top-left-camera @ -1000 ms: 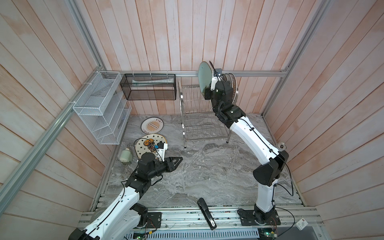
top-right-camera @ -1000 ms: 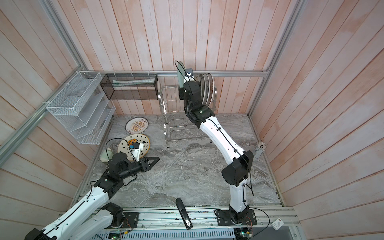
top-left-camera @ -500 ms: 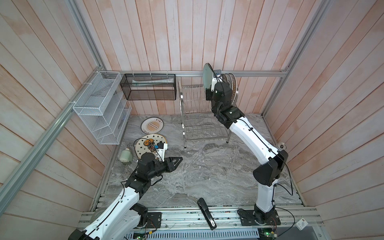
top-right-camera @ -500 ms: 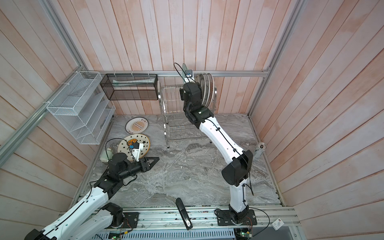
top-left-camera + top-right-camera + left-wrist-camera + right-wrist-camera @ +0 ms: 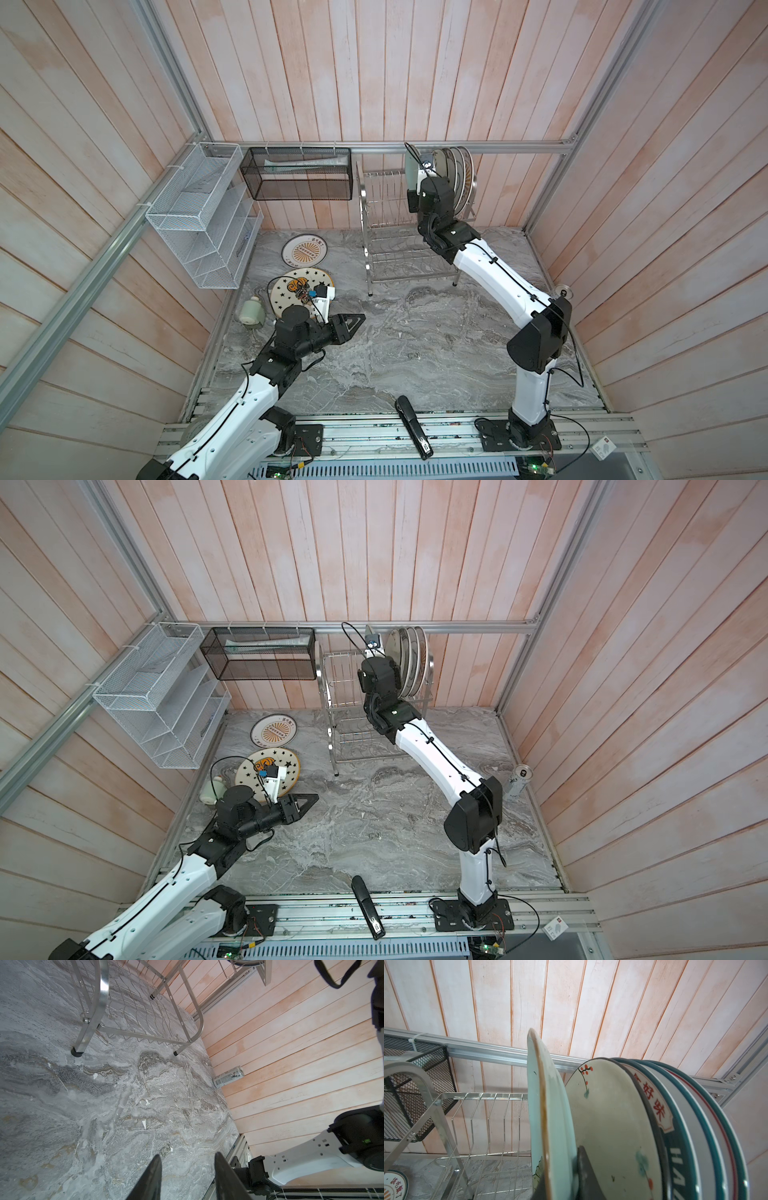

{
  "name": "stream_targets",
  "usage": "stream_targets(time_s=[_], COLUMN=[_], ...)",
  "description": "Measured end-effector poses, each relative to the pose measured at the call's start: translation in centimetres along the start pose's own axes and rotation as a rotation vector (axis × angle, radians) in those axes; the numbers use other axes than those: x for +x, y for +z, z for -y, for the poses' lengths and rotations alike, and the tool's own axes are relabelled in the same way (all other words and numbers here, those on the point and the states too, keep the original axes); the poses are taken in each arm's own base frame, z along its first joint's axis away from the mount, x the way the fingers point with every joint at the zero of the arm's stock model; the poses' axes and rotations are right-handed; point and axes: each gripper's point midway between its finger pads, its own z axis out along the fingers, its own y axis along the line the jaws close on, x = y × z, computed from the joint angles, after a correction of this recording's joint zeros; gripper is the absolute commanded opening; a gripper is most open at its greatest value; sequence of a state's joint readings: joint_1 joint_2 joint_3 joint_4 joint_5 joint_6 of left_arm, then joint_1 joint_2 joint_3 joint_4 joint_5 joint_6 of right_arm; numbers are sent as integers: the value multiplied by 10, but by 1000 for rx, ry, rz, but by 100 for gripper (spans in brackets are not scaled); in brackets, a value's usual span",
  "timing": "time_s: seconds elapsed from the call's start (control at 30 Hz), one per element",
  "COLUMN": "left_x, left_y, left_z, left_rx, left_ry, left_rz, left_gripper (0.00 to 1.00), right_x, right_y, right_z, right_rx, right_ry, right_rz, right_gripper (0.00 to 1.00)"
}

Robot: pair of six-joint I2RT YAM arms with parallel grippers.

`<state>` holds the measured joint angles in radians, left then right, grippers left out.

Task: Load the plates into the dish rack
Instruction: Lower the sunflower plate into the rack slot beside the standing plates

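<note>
Racked plates (image 5: pixel 460 174) fill 1 end of the dish rack (image 5: pixel 380 187); the remaining upper slots stand free.

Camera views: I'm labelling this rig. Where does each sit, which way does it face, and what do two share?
Top views: high behind the arm bases, looking down over the table; left arm and right arm show.
Left wrist: on the left arm, looking across the table at the dish rack feet and a can; open left gripper and right arm show.
Right wrist: on the right arm, facing the rack's upper tier; right gripper shut on the pale green plate.
Shared: rack in all; plate also in a top view.
</note>
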<state>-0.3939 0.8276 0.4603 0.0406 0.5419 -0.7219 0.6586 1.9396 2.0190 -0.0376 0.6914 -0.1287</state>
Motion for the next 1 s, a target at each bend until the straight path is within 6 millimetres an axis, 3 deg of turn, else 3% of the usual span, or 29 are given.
stream_targets(time_s=[1.0], left_x=[-1], left_y=[-2], left_z=[2], left_rx=[6], left_ry=[5], left_rz=[6], left_gripper=[43], right_x=[3], right_y=[-7], right_z=[4], right_rx=[64], right_ry=[-26], right_rz=[-4], right_gripper=[0])
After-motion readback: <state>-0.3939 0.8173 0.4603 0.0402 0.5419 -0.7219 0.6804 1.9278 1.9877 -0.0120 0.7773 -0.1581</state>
